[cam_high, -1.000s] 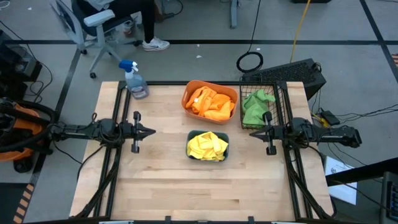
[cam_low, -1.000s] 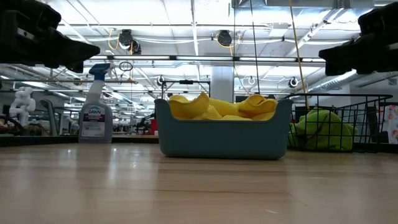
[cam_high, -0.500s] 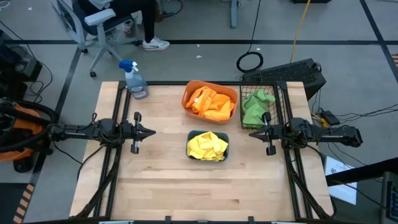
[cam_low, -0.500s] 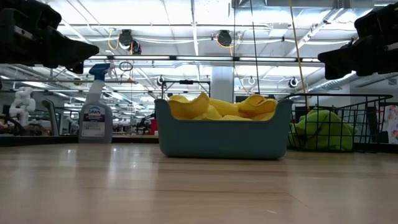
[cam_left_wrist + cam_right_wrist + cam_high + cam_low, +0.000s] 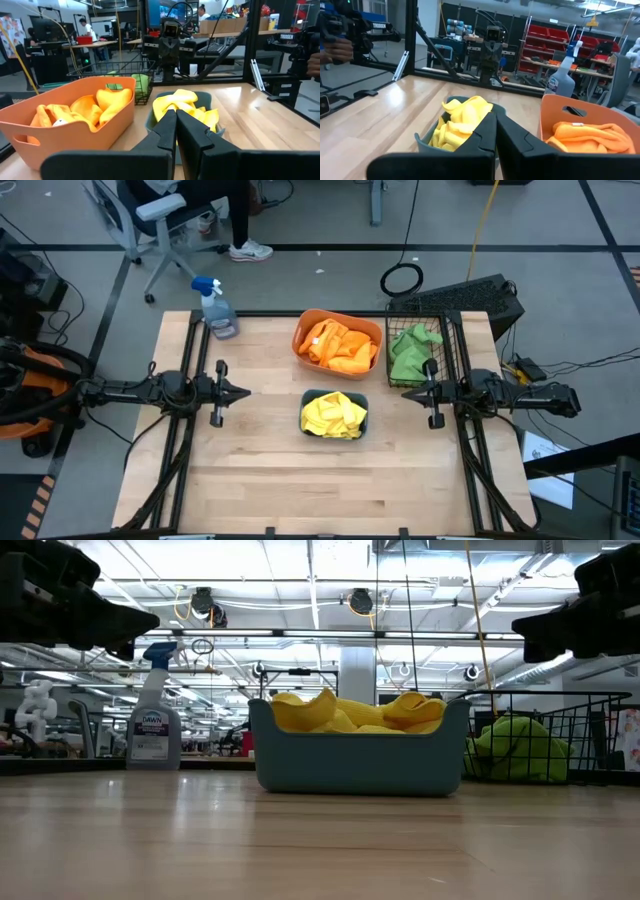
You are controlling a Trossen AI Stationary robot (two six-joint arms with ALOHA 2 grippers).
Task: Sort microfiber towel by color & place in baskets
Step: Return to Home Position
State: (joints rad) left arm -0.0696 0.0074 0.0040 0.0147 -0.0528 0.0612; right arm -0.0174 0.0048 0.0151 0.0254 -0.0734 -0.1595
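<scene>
Orange cloths (image 5: 335,346) fill the orange tub (image 5: 310,319) at the far middle of the table. Yellow cloths (image 5: 333,415) are heaped in the teal tray (image 5: 357,762) at the centre. A green cloth (image 5: 408,352) sits in the black wire basket (image 5: 450,335) at the far right. My left gripper (image 5: 244,392) hangs shut above the table, left of the tray. My right gripper (image 5: 408,394) hangs shut to the tray's right, by the basket's near edge. Both point at the tray and hold nothing.
A clear spray bottle with a blue nozzle (image 5: 216,310) stands at the table's far left corner. Bare wood spans the near half of the table (image 5: 330,480). An office chair and a person's legs show beyond the far edge.
</scene>
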